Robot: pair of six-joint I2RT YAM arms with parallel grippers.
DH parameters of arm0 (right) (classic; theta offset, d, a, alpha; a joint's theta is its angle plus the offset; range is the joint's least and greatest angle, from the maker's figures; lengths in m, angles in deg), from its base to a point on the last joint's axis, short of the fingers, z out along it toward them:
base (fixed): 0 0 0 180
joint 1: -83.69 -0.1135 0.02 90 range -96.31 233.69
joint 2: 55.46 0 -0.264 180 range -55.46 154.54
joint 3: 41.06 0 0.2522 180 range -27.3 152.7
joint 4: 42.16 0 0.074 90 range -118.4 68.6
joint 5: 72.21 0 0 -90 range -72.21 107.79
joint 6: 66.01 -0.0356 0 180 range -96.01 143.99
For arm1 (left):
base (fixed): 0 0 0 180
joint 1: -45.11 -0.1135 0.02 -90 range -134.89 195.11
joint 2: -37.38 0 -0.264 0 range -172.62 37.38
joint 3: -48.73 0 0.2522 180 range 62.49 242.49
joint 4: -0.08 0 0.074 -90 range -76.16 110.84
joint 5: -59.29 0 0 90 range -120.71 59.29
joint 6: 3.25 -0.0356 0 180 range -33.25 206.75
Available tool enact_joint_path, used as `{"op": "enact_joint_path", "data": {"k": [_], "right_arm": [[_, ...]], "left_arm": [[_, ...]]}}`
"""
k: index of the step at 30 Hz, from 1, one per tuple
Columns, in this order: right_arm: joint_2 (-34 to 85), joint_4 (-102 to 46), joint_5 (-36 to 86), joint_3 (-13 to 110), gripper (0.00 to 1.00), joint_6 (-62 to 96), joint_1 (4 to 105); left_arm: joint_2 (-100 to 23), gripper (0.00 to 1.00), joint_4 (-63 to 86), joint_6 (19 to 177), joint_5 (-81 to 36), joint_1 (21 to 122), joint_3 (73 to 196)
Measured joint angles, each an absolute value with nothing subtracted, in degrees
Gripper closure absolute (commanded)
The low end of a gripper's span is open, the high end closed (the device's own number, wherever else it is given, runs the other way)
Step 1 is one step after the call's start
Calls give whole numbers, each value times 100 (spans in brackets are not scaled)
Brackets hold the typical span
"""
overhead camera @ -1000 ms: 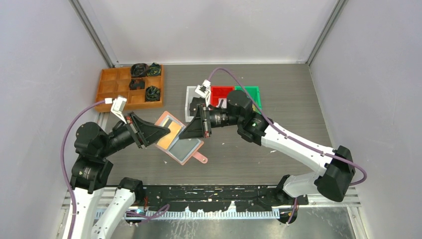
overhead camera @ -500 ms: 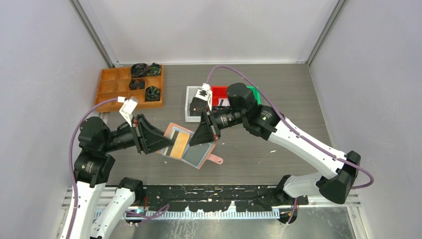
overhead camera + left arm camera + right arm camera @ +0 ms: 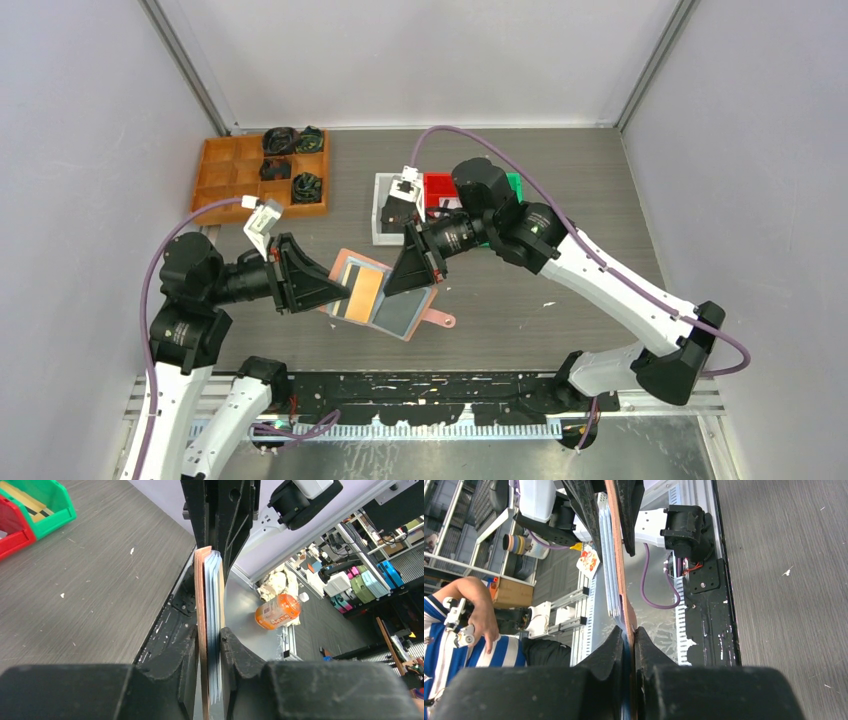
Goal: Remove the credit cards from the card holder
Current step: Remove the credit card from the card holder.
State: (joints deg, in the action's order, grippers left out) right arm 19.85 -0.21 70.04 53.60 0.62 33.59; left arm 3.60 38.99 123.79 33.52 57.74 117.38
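- The card holder hangs above the table, gripped by both tools. Since a second ago it has dropped toward the near edge and a little to the right, and it barely moved in the last half second.
- On its open face I see an orange card and a grey card.
- My left tool pinches the holder's left side. In the left wrist view its fingers squeeze holder and card stack together.
- My right tool pinches the back edge, near the middle. In the right wrist view its fingers are pressed onto the thin holder.
- Both wrist views show the holder edge-on, so I cannot count the cards.
- From above, the tool tips cover part of the holder's left side and the middle of its back edge.
- The right arm is just beside the red bin and now hides most of the green bin.
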Motion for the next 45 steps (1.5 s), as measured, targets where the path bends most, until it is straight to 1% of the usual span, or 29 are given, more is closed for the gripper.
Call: {"op": "enact_joint_path", "data": {"k": [15, 18, 21, 23, 25, 27, 30, 31, 33, 37, 38, 41, 45], "right_arm": [[2317, 162, 7183, 5668, 99, 127, 3295], [2335, 160, 7213, 5668, 99, 103, 3278], [2335, 68, 7264, 5668, 99, 66, 3254], [2335, -61, 7283, 5668, 99, 31, 3206], [2335, -146, 7307, 5670, 99, 7, 3173], [2335, -177, 7327, 5670, 99, -4, 3166], [2335, -198, 7342, 5670, 99, -12, 3164], [2335, -201, 7342, 5670, 99, -12, 3166], [2335, -203, 7351, 5670, 99, -12, 3164], [2335, -222, 7412, 5670, 99, -10, 3164], [2335, -225, 7423, 5677, 99, -8, 3164], [2352, -222, 7449, 5743, 99, 7, 3164], [2368, -218, 7471, 5812, 99, 31, 3164]], "left_arm": [[434, 80, 3589, 12741, 3354, 5771, 11447], [469, 75, 3569, 12833, 3332, 5767, 11391], [493, 64, 3525, 12846, 3271, 5767, 11382], [493, 62, 3508, 12855, 3234, 5769, 11378], [493, 63, 3503, 12870, 3234, 5769, 11375], [500, 65, 3501, 12879, 3238, 5769, 11375], [500, 73, 3412, 12945, 3275, 5769, 11364], [500, 74, 3383, 12984, 3295, 5769, 11364], [500, 74, 3296, 13056, 3409, 5769, 11362], [500, 66, 3136, 13273, 3572, 5769, 11334], [500, 66, 3110, 13325, 3621, 5769, 11316], [498, 66, 3033, 13463, 3701, 5769, 11290], [484, 72, 2977, 13572, 3795, 5769, 11290]]}}
